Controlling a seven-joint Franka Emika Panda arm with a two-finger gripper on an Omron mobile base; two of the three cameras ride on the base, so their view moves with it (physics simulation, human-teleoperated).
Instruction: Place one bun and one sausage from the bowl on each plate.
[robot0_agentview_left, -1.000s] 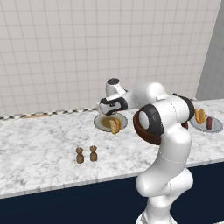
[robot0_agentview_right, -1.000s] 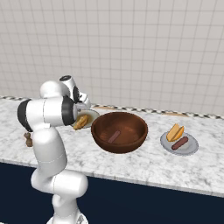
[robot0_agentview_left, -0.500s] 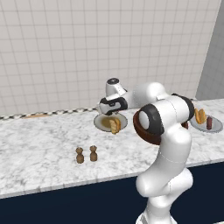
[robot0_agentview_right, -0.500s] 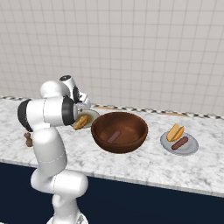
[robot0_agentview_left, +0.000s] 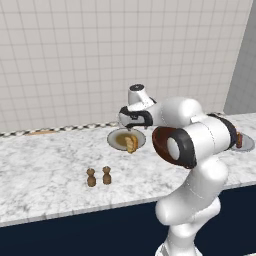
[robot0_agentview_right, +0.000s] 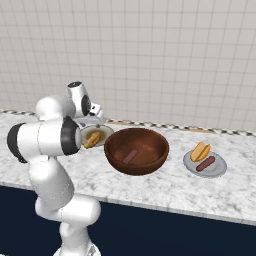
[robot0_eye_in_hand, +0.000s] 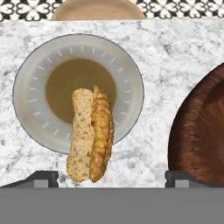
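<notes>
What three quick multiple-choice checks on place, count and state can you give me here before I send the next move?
1. Where does the bun under the hand lie?
A. in the bowl
B. on the brown-centred plate, one end over its rim
C. beside the shakers

2. How many sausages are in the bowl?
A. one
B. none
C. three

3. How do the jaws stand?
A. shut on the bun
B. shut on a sausage
C. open, holding nothing

Answers: 1 B, the hand view shows the bun across the plate's near rim. 2 A, a single sausage lies inside the bowl in the right base view. 3 C, the fingertips stand far apart, clear of the bun.
</notes>
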